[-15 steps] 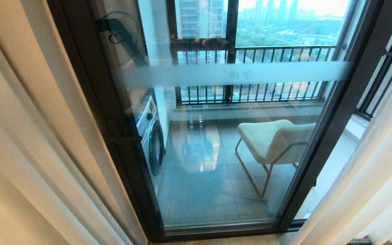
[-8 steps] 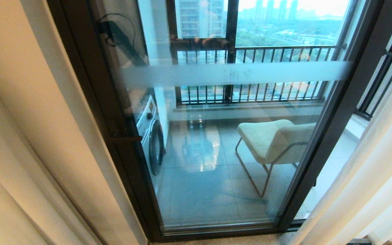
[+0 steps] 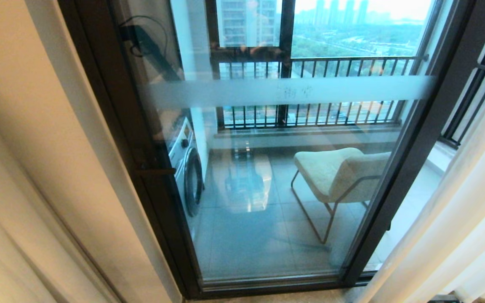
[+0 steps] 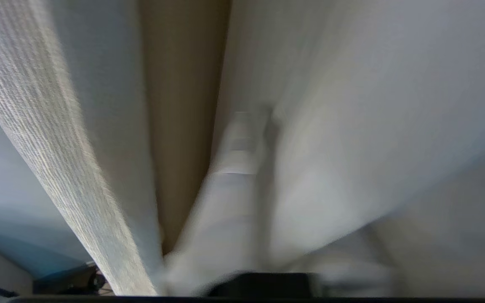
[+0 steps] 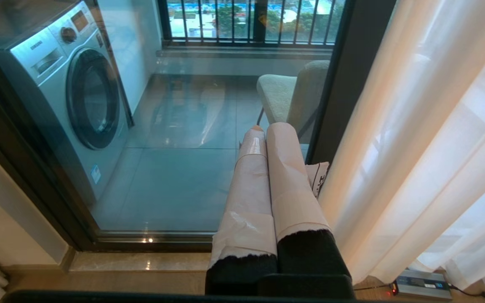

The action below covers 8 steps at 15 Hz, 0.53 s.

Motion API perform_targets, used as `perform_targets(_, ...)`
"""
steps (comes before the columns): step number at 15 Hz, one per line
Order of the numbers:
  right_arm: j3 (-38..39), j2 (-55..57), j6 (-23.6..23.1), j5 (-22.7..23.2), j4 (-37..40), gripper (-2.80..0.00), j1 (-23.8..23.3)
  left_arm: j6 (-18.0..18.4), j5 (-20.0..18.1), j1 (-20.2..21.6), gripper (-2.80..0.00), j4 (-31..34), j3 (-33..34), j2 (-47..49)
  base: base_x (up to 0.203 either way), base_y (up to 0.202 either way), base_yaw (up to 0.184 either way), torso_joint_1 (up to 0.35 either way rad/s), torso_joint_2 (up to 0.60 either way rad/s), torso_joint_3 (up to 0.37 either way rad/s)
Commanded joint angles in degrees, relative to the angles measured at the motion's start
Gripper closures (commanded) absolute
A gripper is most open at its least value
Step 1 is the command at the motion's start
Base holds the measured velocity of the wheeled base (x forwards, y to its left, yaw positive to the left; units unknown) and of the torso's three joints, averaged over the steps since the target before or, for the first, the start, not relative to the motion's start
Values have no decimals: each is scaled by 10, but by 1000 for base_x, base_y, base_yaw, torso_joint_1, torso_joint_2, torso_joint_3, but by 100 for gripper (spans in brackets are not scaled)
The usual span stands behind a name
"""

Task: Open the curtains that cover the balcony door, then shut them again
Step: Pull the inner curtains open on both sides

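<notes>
The curtains stand drawn to both sides of the balcony door point(image 3: 267, 176). The cream drape point(image 3: 36, 168) hangs at the left and the white sheer point(image 3: 457, 219) at the right. The door's dark frame point(image 3: 415, 139) and its frosted band point(image 3: 284, 90) are uncovered. My left gripper point(image 4: 259, 126) is pressed in among curtain folds, with the ribbed cream drape point(image 4: 36, 126) on one side and smooth pale fabric point(image 4: 352, 126) draped over the other. It is outside the head view. My right gripper point(image 5: 265, 128) hangs low in front of the glass, shut and empty, beside the sheer point(image 5: 415, 147).
Behind the glass are a washing machine point(image 3: 185, 164) at the left, a cream chair point(image 3: 335, 172) on thin metal legs and a black railing point(image 3: 310, 67). A stone sill point(image 5: 141, 261) runs under the door. A small power box point(image 5: 421, 284) with a cable lies by the sheer's hem.
The cream drape's folds at the left have slid further left and flattened, with less loose fabric in the foreground. The door, the sheer and the right arm have not moved.
</notes>
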Motion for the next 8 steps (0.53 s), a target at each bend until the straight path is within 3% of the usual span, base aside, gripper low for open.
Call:
perform_targets(1, 0, 1, -1, 0, 0, 0, 0, -1, 1, 0, -280, -4, 0, -13, 0, 0, 0, 0, 0, 0)
perform_targets(5, 0, 1, -1, 0, 0, 0, 0, -2, 0, 0, -280, -1, 14, -42, 0, 0, 0, 0, 0, 0)
perform_targets(8, 0, 1, 0, 0, 0, 0, 0, -5, 2, -5, -280, 0, 69, -94, 0, 0, 0, 0, 0, 0)
